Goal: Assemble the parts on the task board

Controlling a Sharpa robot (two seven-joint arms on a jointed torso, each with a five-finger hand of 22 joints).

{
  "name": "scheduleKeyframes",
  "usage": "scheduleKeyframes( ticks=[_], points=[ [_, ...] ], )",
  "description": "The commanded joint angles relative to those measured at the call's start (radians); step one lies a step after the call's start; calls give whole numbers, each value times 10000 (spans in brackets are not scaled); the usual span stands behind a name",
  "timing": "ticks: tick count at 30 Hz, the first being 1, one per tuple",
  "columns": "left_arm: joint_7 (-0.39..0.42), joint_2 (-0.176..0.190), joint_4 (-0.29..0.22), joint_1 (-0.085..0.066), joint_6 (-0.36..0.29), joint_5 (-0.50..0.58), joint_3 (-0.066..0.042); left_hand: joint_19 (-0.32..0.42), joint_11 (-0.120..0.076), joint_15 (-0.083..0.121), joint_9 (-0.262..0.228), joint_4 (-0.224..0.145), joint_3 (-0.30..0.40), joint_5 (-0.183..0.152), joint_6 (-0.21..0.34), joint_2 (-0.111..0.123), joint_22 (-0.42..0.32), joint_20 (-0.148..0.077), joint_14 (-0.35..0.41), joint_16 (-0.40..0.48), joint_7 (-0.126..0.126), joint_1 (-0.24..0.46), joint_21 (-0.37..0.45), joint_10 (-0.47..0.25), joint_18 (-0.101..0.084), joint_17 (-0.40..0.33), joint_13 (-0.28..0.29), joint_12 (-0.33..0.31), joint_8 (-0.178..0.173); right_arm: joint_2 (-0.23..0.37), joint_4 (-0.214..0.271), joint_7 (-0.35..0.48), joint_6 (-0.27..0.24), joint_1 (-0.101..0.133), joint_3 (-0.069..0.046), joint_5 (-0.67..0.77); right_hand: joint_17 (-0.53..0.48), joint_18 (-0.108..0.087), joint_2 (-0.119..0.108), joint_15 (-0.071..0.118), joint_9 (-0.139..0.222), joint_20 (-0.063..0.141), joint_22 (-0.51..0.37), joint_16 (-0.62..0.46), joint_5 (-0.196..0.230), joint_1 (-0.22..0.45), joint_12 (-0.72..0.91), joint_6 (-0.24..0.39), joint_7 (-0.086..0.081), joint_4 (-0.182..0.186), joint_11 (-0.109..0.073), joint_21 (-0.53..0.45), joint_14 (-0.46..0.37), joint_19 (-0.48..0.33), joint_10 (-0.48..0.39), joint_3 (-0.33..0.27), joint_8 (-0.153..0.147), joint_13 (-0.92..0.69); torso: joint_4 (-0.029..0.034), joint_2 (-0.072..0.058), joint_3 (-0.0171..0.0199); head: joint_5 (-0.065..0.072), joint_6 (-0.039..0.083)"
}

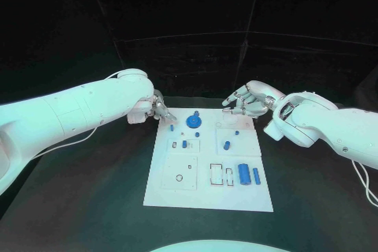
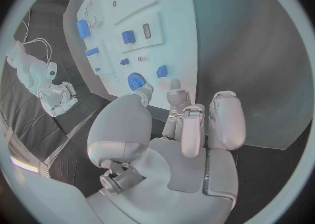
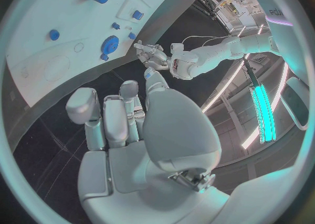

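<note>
Head view: my left hand (image 1: 156, 110) and right hand (image 1: 246, 102) hover at the far corners of the white rectangular task board (image 1: 206, 194), fingers loosely spread, holding nothing

Left wrist view: the blue toothed gear (image 2: 136, 81) lies just beyond my fingertips (image 2: 175, 84); I should approach squarely

Right wrist view: same gear, well apart

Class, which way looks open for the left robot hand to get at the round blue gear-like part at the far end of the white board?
Probably yes: the left robot hand holds nothing, and nothing lies between it and the round blue gear-like part.
</note>
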State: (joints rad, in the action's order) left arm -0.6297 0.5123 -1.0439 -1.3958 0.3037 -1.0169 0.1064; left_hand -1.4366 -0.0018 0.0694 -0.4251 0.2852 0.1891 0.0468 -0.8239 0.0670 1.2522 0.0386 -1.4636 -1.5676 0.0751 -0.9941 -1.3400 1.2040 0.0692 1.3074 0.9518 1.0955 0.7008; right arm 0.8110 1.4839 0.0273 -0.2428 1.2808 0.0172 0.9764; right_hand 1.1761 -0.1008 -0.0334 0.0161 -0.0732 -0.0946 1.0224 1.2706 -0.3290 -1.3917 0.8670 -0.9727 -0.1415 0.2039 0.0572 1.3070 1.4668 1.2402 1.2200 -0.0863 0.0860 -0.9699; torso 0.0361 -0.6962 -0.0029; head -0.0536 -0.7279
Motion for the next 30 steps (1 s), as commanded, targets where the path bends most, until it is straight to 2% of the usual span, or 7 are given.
scheduleKeyframes(
  ticks=[1, 13, 23, 30],
  points=[
    [317, -89, 125, 40, 241, -117, 2, -6, 47, -78, 9, 1, -53, 26, -51, 5, 18, 73, -1072, -32, 2, -94, 16, 16, 18, 2634, 19, 47, -44, -22, -6, 73, 27, 17, -7, 17, 2, -110, 43, 25, 4, 23, -10, -34, -27, 25, -35, 30, -22, -21, -16, -31, 174, -66, -54, -65, 46, 11, 11, 5, 7, 12, -26],
    [518, -260, 277, 152, 174, -128, 25, -13, 42, -76, 21, 5, -98, 26, -96, -44, 36, 74, -1072, -32, -7, -128, 6, 23, 15, 2634, 26, 60, -36, -70, -41, 84, 41, 17, -7, 17, -9, -115, 54, 26, 4, 22, -38, -45, -34, 13, -41, 33, -21, -22, -18, -47, 172, -81, -58, -65, 46, 17, 12, 11, 8, 23, -42],
    [573, -402, 438, 200, 268, -127, 26, -26, 25, -63, 95, -93, -188, 25, -185, -252, 80, 67, -1072, -32, -26, -518, -12, 30, 10, 2634, 21, 89, -51, -105, -60, 94, 54, 17, -7, 17, -9, -115, 54, 26, 4, 22, -38, -45, -34, 13, -41, 33, -21, -22, -18, -47, 172, -81, -58, -65, 46, 17, 13, 11, 9, 20, -65],
    [611, -440, 504, 245, 322, -127, 30, -25, 21, -60, 116, -131, -199, 25, -210, -306, 85, 64, -1072, -32, -30, -650, -10, 40, 10, 2634, 32, 106, -54, -104, -48, 94, 58, 17, -7, 17, -9, -115, 54, 26, 4, 22, -38, -45, -34, 13, -41, 33, -21, -22, -18, -47, 172, -81, -58, -65, 46, 17, 13, 4, 13, 35, -66]
  ],
)
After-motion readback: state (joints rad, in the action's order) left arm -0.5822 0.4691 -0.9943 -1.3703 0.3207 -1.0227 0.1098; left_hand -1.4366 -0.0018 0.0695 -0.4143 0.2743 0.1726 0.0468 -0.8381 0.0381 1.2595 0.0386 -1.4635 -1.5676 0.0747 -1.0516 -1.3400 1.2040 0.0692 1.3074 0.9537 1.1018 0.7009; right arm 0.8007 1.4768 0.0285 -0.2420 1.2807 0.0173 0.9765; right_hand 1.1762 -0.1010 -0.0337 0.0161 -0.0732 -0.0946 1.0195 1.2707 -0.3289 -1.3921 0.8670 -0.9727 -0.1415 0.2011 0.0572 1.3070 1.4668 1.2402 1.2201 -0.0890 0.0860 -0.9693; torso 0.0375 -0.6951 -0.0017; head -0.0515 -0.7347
